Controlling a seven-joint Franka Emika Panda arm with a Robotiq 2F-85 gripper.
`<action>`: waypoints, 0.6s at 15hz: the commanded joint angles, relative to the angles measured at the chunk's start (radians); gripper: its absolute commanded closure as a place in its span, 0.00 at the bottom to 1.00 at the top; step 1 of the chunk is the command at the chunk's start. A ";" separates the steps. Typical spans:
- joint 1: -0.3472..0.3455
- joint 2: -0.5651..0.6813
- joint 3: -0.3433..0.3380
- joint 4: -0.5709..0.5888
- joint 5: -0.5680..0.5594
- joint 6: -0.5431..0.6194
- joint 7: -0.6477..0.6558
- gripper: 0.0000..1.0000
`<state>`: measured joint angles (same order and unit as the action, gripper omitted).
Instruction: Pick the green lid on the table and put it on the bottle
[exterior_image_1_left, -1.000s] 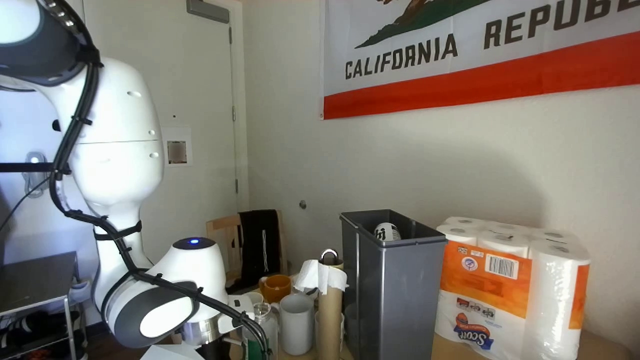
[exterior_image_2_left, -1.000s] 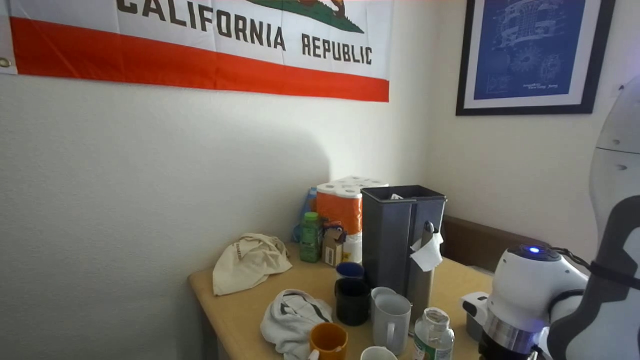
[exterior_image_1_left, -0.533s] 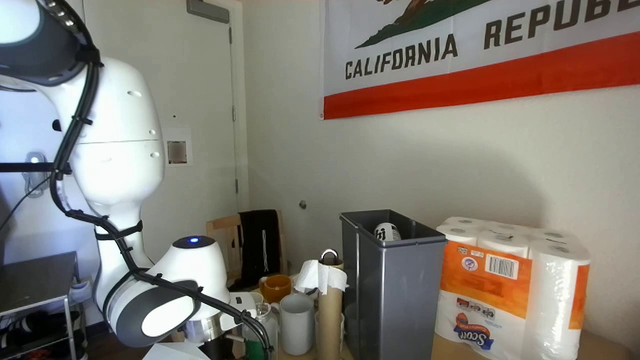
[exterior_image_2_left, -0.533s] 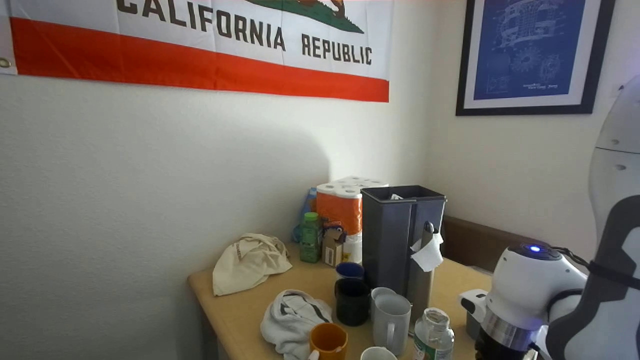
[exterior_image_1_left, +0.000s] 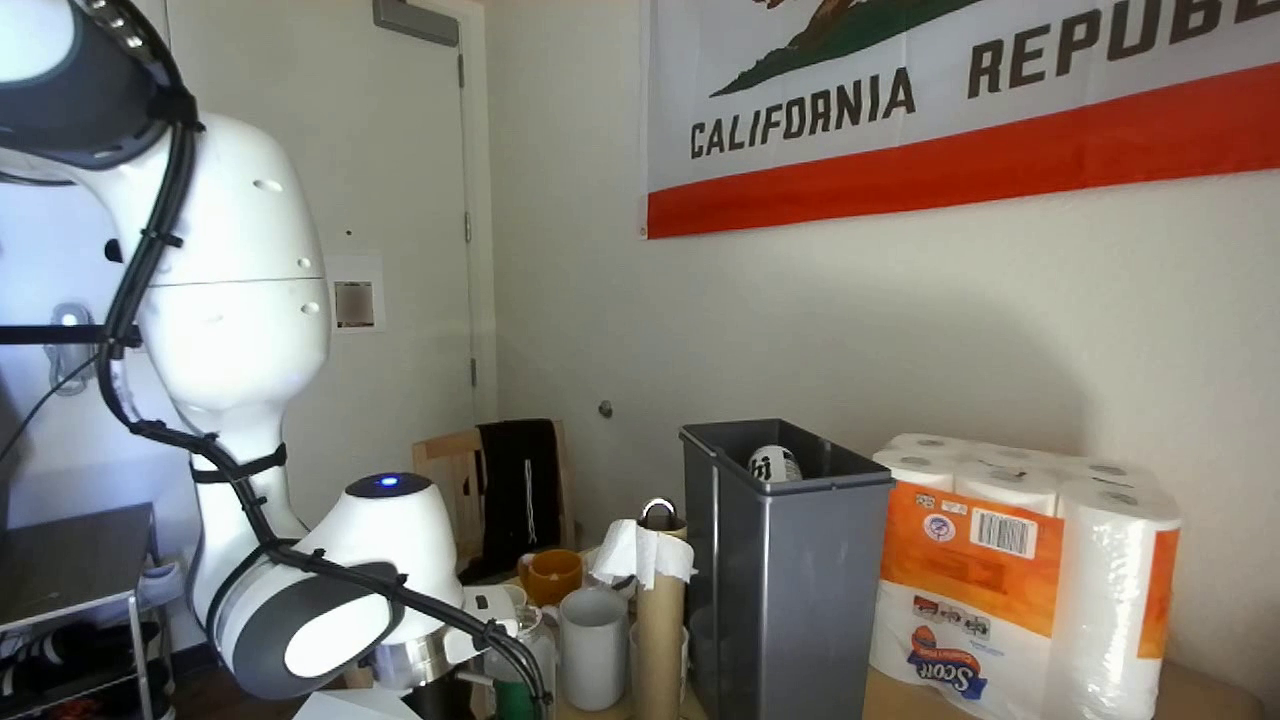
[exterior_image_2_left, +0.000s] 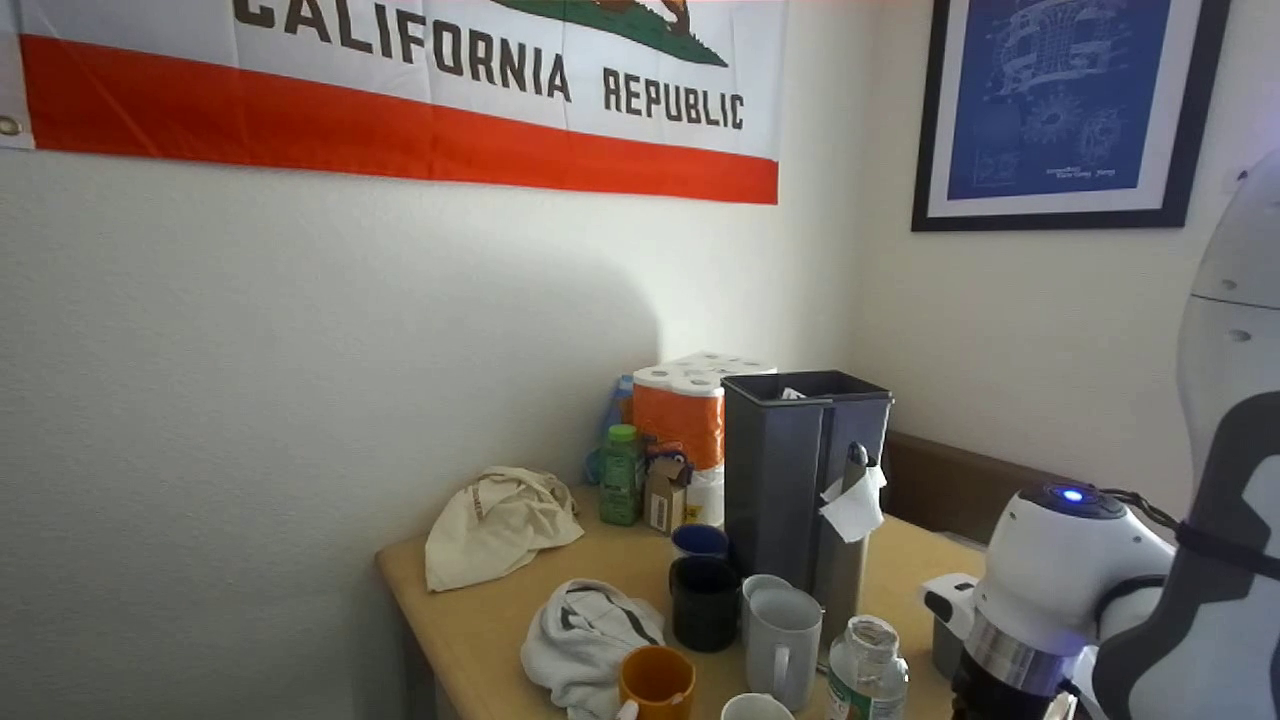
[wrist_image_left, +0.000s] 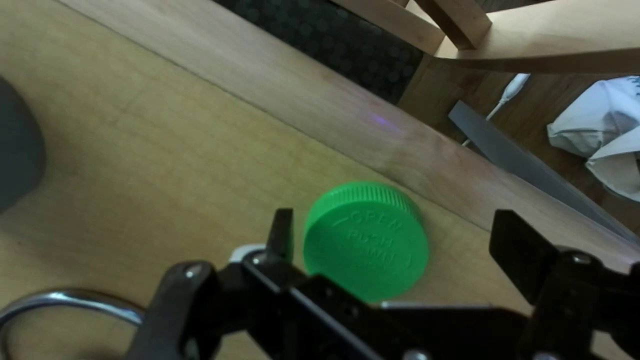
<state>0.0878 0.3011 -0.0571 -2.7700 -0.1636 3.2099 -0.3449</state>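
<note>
The green lid lies flat, lettered top up, on the tan table near its edge in the wrist view. My gripper is open around the lid's place, one finger on each side. The lid sits closer to the left finger, with a wider gap on the right; the gripper's body hides its lower edge. The bottle is clear with a green label, upright and uncapped, beside the arm; it also shows in an exterior view. The fingers and the lid are out of view in both exterior views.
A grey mug, an orange mug and a white cup stand beside the bottle. A paper-roll holder and a tall grey bin stand behind. A chrome loop and a grey object show in the wrist view.
The arm's wrist has shifted very slightly, to the right in an exterior view. The bottle, mugs and other objects have not moved.
</note>
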 joint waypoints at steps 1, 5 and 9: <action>0.013 0.019 -0.013 0.005 -0.030 0.031 0.027 0.00; 0.004 0.036 0.004 0.016 -0.029 0.034 0.034 0.00; 0.023 0.046 -0.012 0.026 -0.028 0.030 0.035 0.32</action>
<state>0.0915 0.3308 -0.0541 -2.7541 -0.1724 3.2142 -0.3449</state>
